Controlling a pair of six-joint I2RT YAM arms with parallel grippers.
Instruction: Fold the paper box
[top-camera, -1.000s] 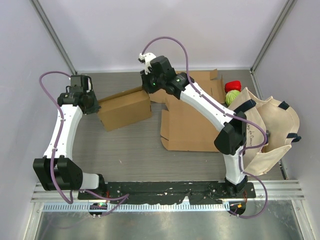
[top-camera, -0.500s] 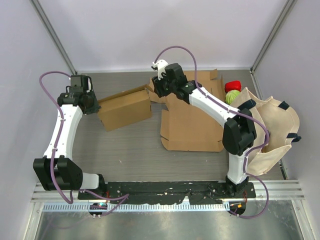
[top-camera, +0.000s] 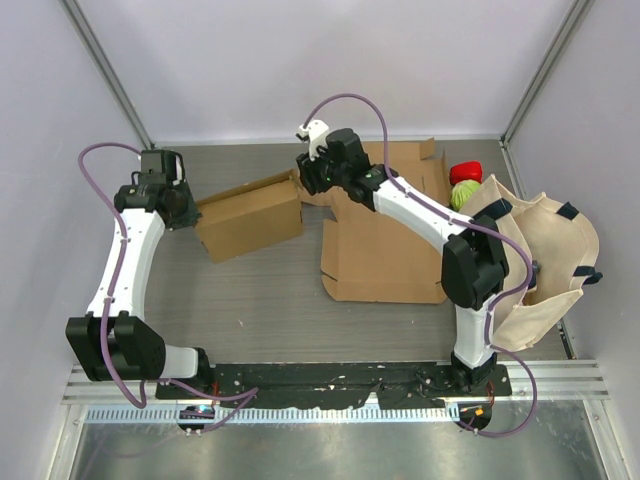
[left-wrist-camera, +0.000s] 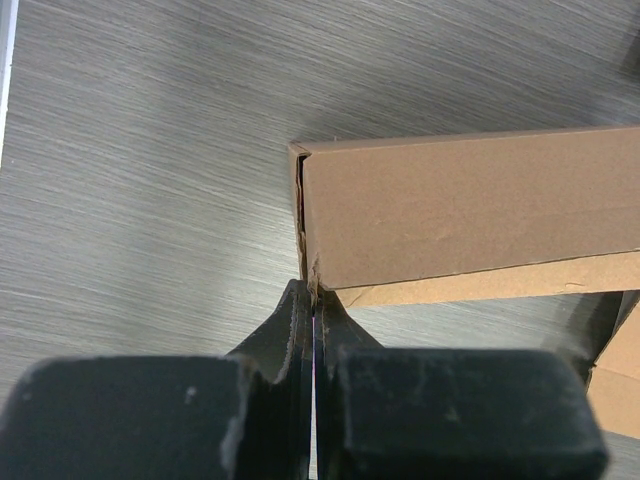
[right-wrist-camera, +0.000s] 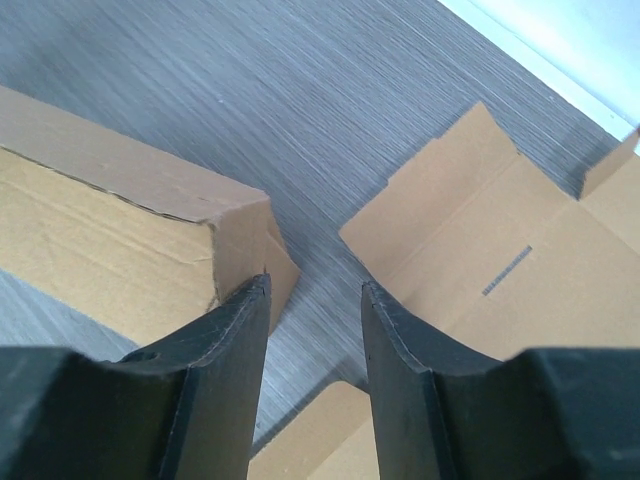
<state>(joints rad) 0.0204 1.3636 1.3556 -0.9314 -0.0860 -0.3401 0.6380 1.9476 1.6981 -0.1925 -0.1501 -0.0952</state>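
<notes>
Because it is thin card, handling of the box (top-camera: 250, 215): light, stiff across its panels, bends at creases, dents if squeezed hard, and likely slides on the worktop (top-camera: 260, 300).
Where to hold: flap edges or end corners, I judge.
Box position: far left-centre of the worktop, beside a flat sheet (top-camera: 385, 250).
Left end effector (left-wrist-camera: 313, 300): pinched together on a thin edge at the box's left end.
Right end effector (right-wrist-camera: 315, 290): moderately open and empty, with one finger at the right end flap.
</notes>
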